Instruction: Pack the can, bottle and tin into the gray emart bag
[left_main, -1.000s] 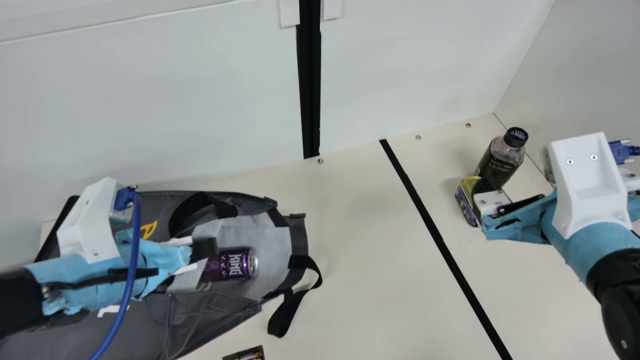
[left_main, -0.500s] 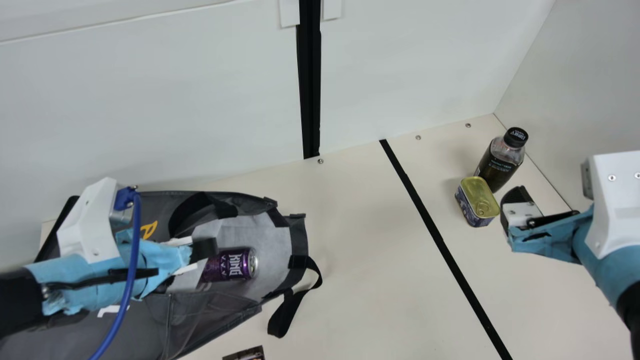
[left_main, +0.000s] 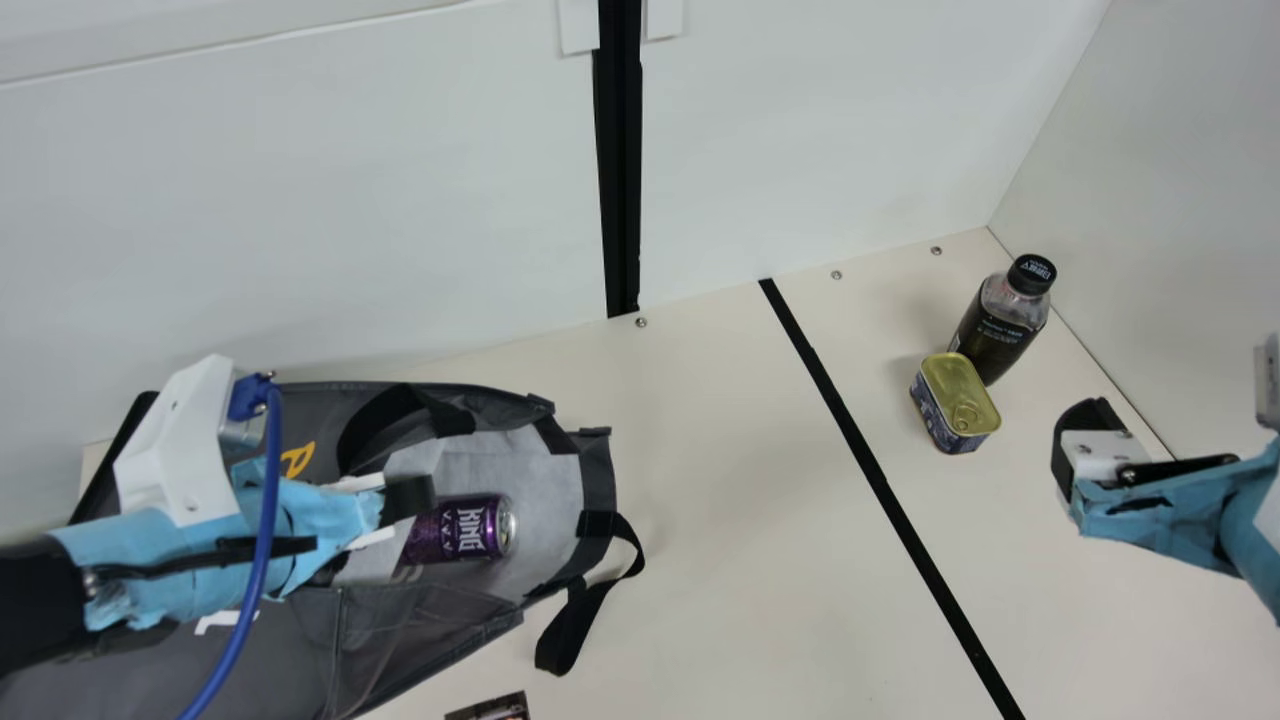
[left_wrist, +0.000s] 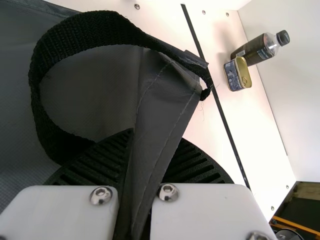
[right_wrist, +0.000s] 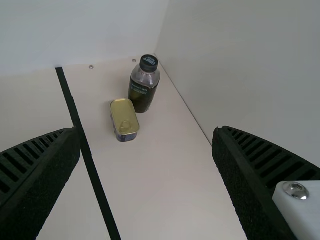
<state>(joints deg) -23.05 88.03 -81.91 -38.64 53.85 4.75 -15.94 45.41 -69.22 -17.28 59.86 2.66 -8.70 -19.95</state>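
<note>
One gray emart bag (left_main: 300, 660) leads the field, lying on its side across your table (left_main: 720, 500), mouth toward the middle; you have your left gripper (left_wrist: 147, 160) closed on a fold of its fabric, right by a black strap (left_wrist: 90, 27), and that looks like your way of keeping the mouth open; over on the other side your right gripper (right_wrist: 146, 134) hangs wide open with nothing between its fingers, well short of the goods; next down in size comes the bottle (left_main: 1000, 325), upright near the side wall, and it's outside the bag, so that one is left to do; the can (left_main: 460, 528) lies on its side on the pale lining just inside the mouth, so you can score it as in, though a nudge deeper might make it safer; smallest of all, the tin (left_main: 955, 400) sits on the table just beside the bottle, and you can't tell whether the two touch; call it one packed, two to go, roughly a third of your job, with the tin or the bottle as your right gripper's likely next pick.
</note>
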